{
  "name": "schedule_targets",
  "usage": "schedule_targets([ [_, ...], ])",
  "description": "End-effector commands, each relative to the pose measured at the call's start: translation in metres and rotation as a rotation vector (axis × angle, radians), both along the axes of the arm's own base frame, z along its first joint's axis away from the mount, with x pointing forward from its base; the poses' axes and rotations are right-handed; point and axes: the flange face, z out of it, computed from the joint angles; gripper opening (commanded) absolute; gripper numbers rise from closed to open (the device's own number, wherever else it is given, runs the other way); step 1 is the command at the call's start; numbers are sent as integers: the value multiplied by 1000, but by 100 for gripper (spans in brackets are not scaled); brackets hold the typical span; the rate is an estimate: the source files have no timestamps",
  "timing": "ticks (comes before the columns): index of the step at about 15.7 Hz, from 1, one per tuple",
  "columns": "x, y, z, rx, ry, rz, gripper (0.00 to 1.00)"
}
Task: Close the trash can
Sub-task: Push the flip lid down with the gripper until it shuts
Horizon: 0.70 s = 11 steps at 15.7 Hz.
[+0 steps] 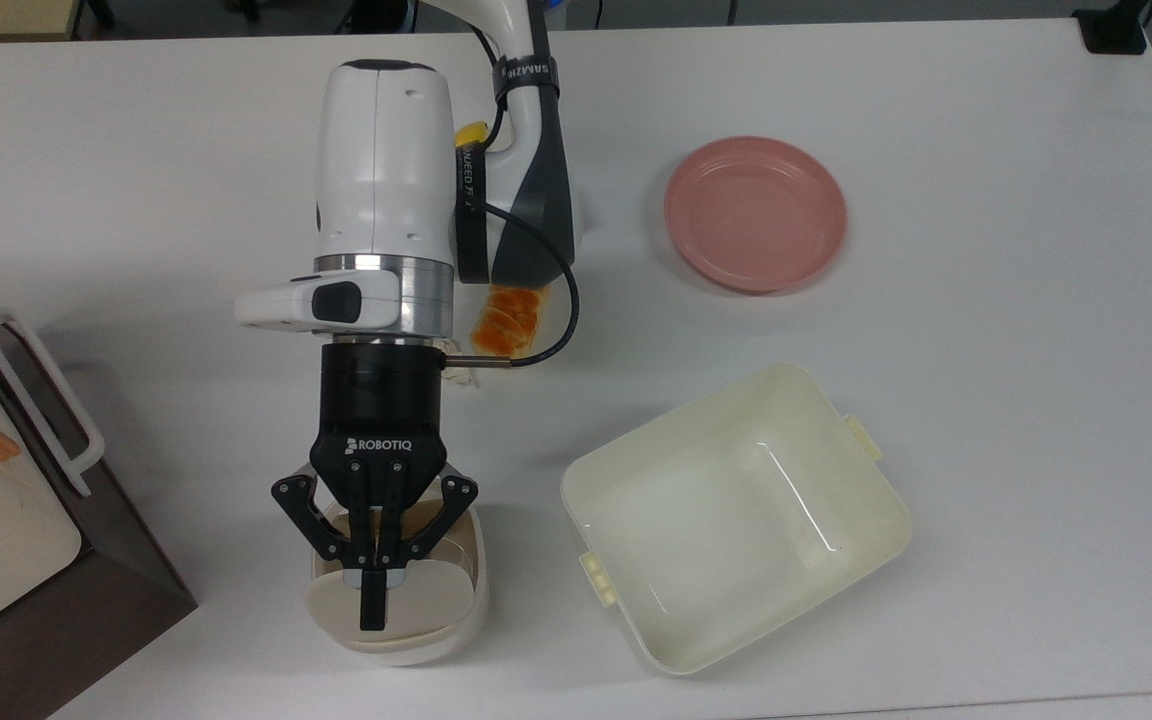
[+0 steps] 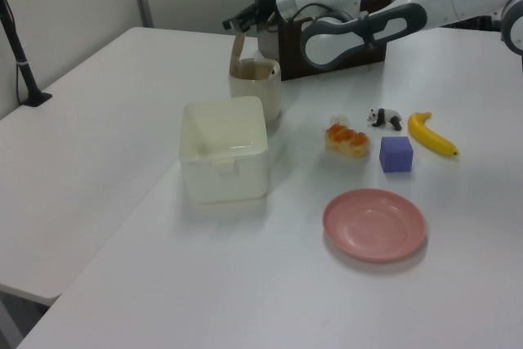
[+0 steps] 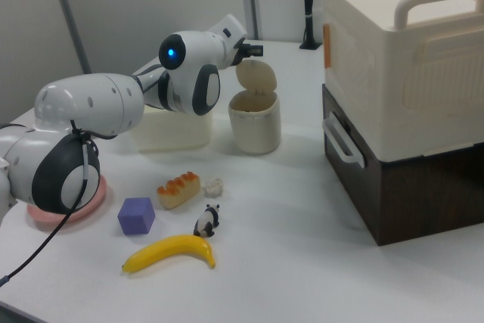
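Here the black two-finger gripper (image 1: 372, 610) hangs directly over the small beige rounded-square plastic trash can (image 1: 398, 590), its fingers (image 1: 372, 600) drawn together into one dark bar with nothing between them. In the top view the fingertips lie over the trash can's flat hinged lid (image 1: 391, 607). In the right view the lid (image 3: 255, 77) stands raised, tilted up above the open mouth of the can (image 3: 255, 121), and the gripper (image 3: 252, 51) sits at the lid's upper edge; whether it touches the lid cannot be told. In the left view the gripper (image 2: 233, 22) is just above the upright lid (image 2: 237, 48).

The trash can stands on the white table (image 1: 986, 350). To the gripper's right in the top view, near the can but apart from it, sits a large cream rectangular plastic tub (image 1: 736, 515), open and tilted askew. To the gripper's left in the top view is a dark brown box (image 1: 86, 560) with a white handle (image 1: 31, 395). Behind the gripper, beside the arm's wrist, lies an orange-topped piece of toy food (image 1: 506, 320), and well beyond it a round pink plate (image 1: 755, 213). In the right view a purple cube (image 3: 136, 215), a yellow banana (image 3: 170, 253) and a small panda figure (image 3: 206, 221) lie well apart from the gripper.
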Motion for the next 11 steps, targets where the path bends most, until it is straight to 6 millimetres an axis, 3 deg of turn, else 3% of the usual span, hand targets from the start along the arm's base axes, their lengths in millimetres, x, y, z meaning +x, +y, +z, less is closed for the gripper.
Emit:
schedule_targets([
  [1,-1,7,9,16,-12,2,0],
  [4,-8,7,30,22,5,-2,0],
  [6,-12,5,41,16,109,-9,0],
  [11,-12,-2,34,-4,217,-20,0],
])
